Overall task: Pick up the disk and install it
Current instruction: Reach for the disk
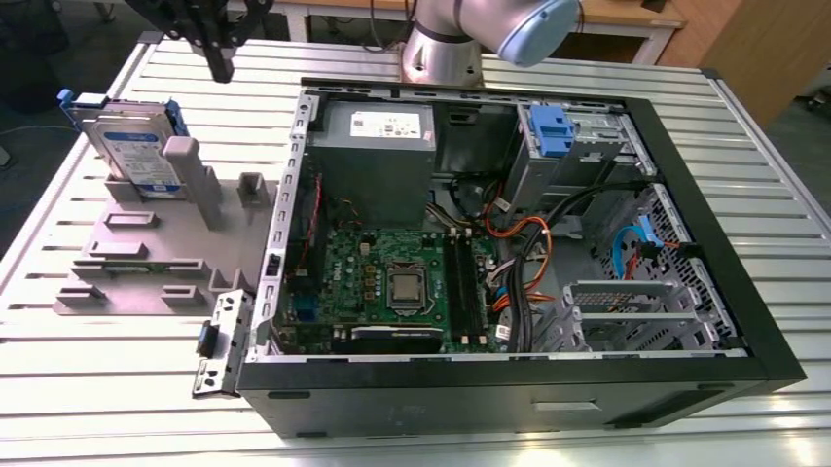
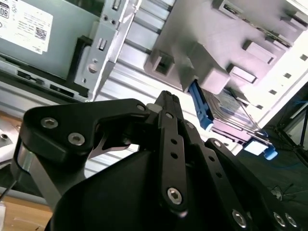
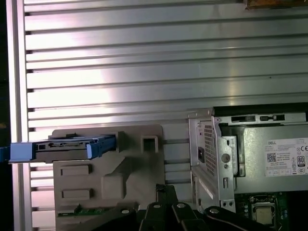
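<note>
**Disk** [image 1: 134, 146]: silver drive with a white-and-blue label, clipped in a bright blue carrier frame. It stands upright on edge in a slot at the far end of the fixture, on the exterior view's left. The first wrist view shows the disk [image 3: 67, 147] edge-on. Nothing grips it.

**Tool** [image 1: 224, 70]: dark, fingers drawn together with nothing between them, also seen in the second wrist view [image 2: 166, 98]. It hangs over the far left part of the bench, near the disk and apart from it.

**Fixture** [image 1: 143, 255]: grey stepped plastic block with several slots and pockets. It lies flat on the bench, just beside the computer case on the exterior view's left.

**Computer case** [image 1: 520, 394]: black, lying on its side with the panel off.
- Power supply [image 1: 374, 146]: at the far side.
- Motherboard [image 1: 389, 277]: nearer than the power supply.
- Bracket [image 1: 551, 131]: blue plastic, fixed in the metal drive bay at the far right.

**Bench** [image 1: 117, 389]: slatted aluminium top, carrying the fixture and the case.

**Arm** [image 1: 442, 53]: its grey base stands beyond the case's far wall.
</note>
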Robot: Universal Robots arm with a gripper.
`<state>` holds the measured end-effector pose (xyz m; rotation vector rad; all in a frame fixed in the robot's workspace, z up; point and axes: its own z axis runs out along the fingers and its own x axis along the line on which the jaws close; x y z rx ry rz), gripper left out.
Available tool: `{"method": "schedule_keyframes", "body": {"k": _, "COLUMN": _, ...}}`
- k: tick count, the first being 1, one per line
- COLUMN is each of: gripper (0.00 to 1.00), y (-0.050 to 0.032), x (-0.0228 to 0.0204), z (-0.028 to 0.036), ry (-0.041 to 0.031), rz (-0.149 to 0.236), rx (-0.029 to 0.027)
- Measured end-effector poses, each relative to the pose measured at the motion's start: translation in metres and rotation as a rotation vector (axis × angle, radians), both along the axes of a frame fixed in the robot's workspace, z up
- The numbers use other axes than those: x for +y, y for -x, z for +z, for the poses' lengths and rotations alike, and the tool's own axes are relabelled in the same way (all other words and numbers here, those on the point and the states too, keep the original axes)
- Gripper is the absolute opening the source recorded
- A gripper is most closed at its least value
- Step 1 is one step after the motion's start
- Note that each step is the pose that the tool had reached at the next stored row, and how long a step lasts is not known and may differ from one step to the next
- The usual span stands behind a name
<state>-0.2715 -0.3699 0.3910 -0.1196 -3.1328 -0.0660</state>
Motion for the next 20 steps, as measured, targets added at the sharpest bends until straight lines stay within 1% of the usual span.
{"method": "schedule_keyframes", "body": {"k": 6, "gripper": 0.11, "y": 0.0244, "x": 0.0029, "z": -0.0013, "ry": 0.0, "rz": 0.0, "rx": 0.0}}
{"method": "schedule_keyframes", "body": {"k": 9, "gripper": 0.11, "y": 0.0355, "x": 0.0053, "z": -0.0018, "ry": 0.0001, "rz": 0.0, "rx": 0.0001}}
{"method": "schedule_keyframes", "body": {"k": 12, "gripper": 0.11, "y": 0.0447, "x": 0.0075, "z": -0.0024, "ry": 0.0, "rz": 0.0, "rx": 0.0}}
{"method": "schedule_keyframes", "body": {"k": 15, "gripper": 0.11, "y": 0.0495, "x": 0.0088, "z": -0.0026, "ry": 0.0, "rz": 0.0, "rx": 0.0}}
{"method": "schedule_keyframes", "body": {"k": 20, "gripper": 0.11, "y": 0.0497, "x": 0.0088, "z": -0.0025, "ry": 0.0, "rz": 0.0, "rx": 0.0}}
